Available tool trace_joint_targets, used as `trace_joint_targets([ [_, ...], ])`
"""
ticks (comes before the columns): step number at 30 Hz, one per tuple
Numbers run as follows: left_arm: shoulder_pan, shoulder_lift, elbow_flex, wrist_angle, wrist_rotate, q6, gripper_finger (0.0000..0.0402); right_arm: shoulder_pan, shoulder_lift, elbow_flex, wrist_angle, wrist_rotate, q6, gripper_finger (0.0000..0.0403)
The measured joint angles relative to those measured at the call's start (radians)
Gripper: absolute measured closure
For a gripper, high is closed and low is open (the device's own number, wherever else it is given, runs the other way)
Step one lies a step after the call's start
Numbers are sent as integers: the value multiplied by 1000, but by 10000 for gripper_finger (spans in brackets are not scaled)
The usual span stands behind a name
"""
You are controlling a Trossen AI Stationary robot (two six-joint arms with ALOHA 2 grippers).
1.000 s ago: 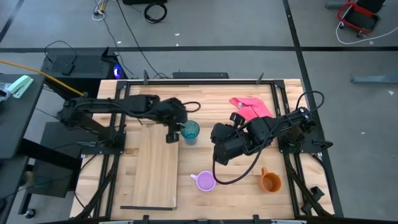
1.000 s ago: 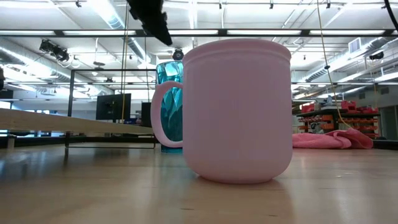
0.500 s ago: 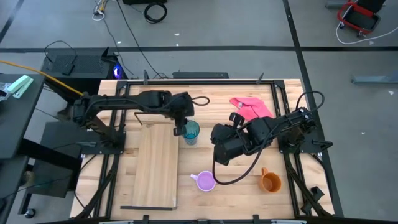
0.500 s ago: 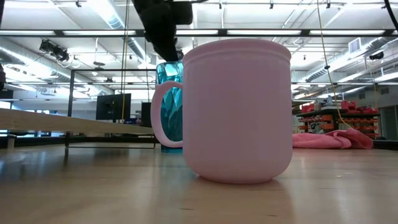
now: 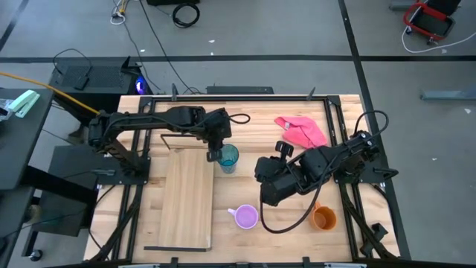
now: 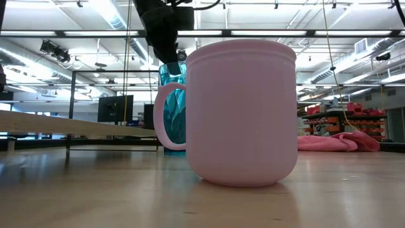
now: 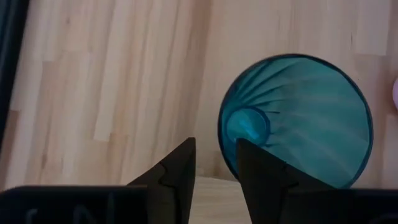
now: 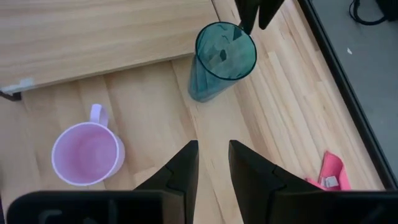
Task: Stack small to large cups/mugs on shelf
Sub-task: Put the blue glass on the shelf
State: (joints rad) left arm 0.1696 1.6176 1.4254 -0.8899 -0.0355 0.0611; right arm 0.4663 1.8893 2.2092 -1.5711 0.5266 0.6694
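While both arms hang over the table, the scene reads as follows.

Teal tumbler (image 5: 228,158): tall, see-through, faceted walls narrowing to a small round base; stands upright on the table just beside the shelf's far right corner.
Lilac mug (image 5: 245,217): squat, opaque, matte, with a loop handle; upright on the table near the front edge, between shelf and orange mug.
Orange mug (image 5: 323,217): squat, handle pointing away from the front edge; upright near the front right.
Shelf (image 5: 184,199): long pale wood board with fine straight grain and thin black wire ends, standing raised on them over the table's left part.
Left gripper (image 7: 214,158): directly above the tumbler's rim, pointing down; fingers slightly parted, straddling the rim wall without pinching it.
Right gripper (image 8: 211,155): above bare table between tumbler and lilac mug, fingers slightly parted, holding nothing.
Pink cloth (image 5: 301,130): soft, crumpled, at the table's far right.
Table (image 5: 342,119): jointed pale planks.
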Motion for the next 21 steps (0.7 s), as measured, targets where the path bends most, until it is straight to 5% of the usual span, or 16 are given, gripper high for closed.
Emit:
trace_joint_targets([
  [21, 0, 75, 0, -29, 61, -49, 271, 1, 0, 0, 0, 15, 3, 306],
])
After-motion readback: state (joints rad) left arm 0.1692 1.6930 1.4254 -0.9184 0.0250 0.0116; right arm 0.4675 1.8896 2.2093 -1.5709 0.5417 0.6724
